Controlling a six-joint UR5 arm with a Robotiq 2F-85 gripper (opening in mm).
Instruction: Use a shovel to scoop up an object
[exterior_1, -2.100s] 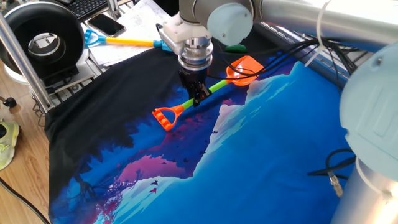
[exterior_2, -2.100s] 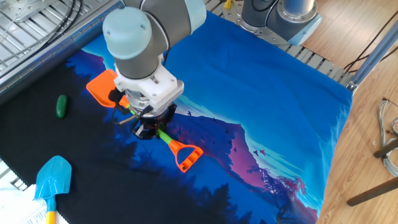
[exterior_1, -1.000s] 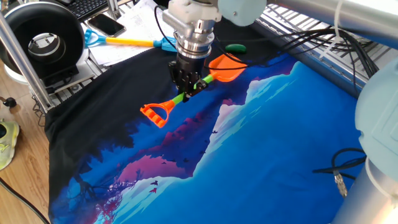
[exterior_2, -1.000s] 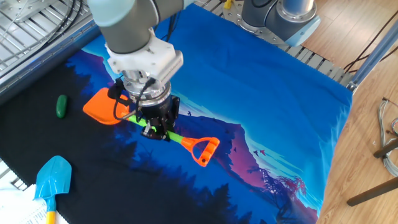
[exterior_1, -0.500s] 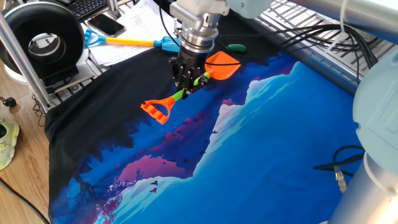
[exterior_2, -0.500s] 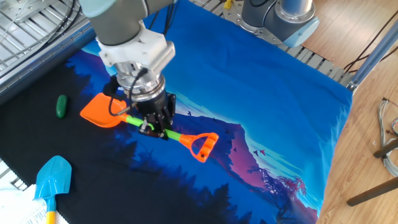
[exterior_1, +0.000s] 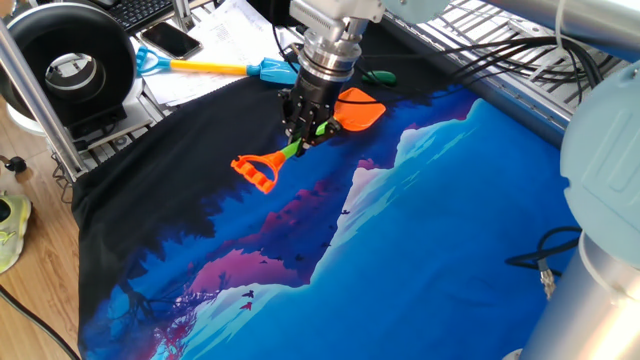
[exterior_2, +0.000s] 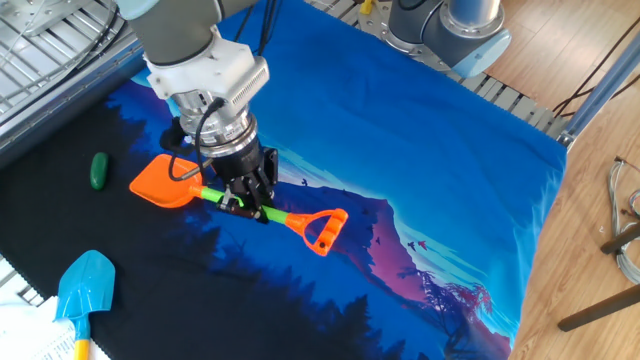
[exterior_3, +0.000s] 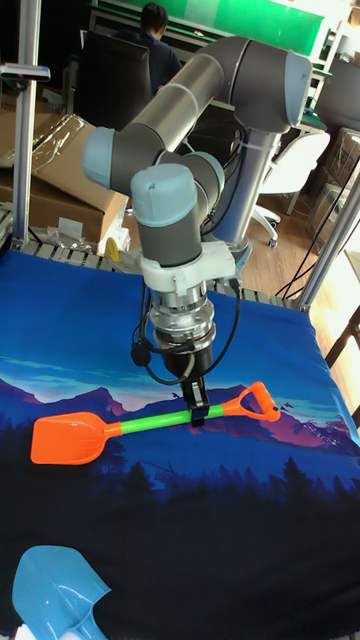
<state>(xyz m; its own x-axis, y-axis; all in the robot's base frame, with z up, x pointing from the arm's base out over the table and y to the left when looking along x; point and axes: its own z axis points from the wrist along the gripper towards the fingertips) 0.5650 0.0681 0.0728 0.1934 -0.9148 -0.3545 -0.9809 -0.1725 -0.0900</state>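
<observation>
The shovel, with an orange blade, lime-green shaft and orange D-handle, is held off the cloth. My gripper is shut on the green shaft, nearer the handle end; the same gripper shows in one fixed view and the gripper in the tall view. The object, a small dark green oval, lies on the black part of the cloth, a short way beyond the blade's tip and apart from it. In one fixed view the object lies just past the blade.
A blue-bladed shovel with a yellow shaft lies at the cloth's edge. A black round device, a phone and papers sit beside the cloth. Cables run over a metal rack.
The gripper has carried the shovel toward the green object and turned it; the blade now points at the object and is closer to it than before.
</observation>
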